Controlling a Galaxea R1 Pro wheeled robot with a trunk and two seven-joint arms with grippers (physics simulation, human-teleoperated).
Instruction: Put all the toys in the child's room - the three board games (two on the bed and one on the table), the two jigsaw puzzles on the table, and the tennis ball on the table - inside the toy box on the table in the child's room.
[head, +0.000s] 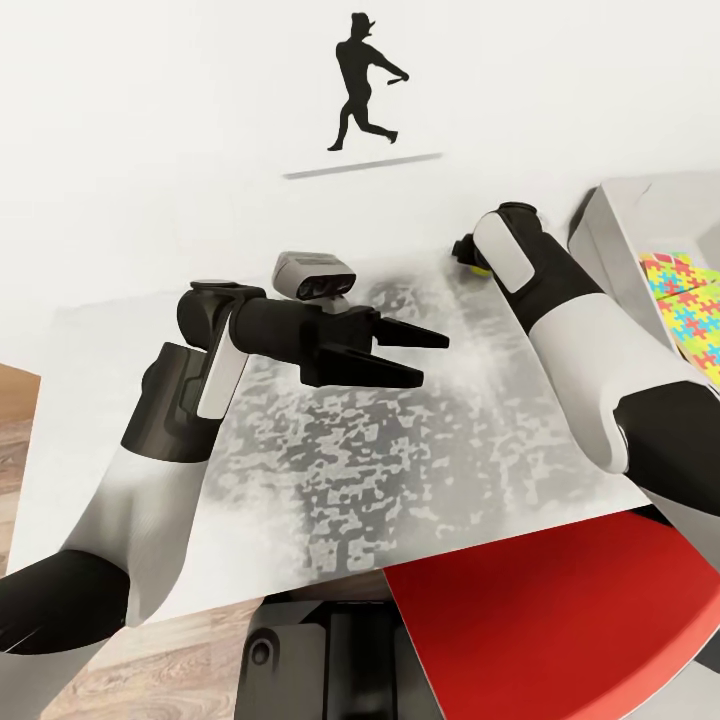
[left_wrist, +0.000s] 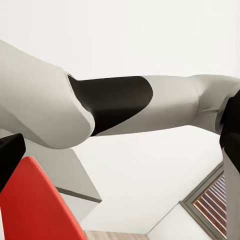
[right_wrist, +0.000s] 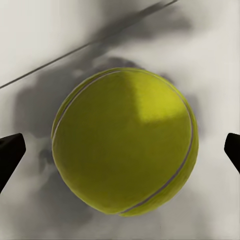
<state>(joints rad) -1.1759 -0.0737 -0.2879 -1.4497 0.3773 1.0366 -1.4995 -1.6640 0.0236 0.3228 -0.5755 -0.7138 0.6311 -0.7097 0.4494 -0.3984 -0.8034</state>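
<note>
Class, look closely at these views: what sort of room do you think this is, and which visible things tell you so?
Probably a child's room: a baseball-player silhouette decorates the white wall, colourful jigsaw puzzles lie in a grey toy box, and a tennis ball sits on the table.

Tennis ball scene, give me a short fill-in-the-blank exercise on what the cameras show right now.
1. The right claw has a finger on either side of the tennis ball, and its jaws are ____.
2. The tennis ball rests on the ____.
3. The puzzle panel lies inside the toy ____.
4. The left claw, open over the table, holds ____.

Missing words: open; table; box; nothing
</note>
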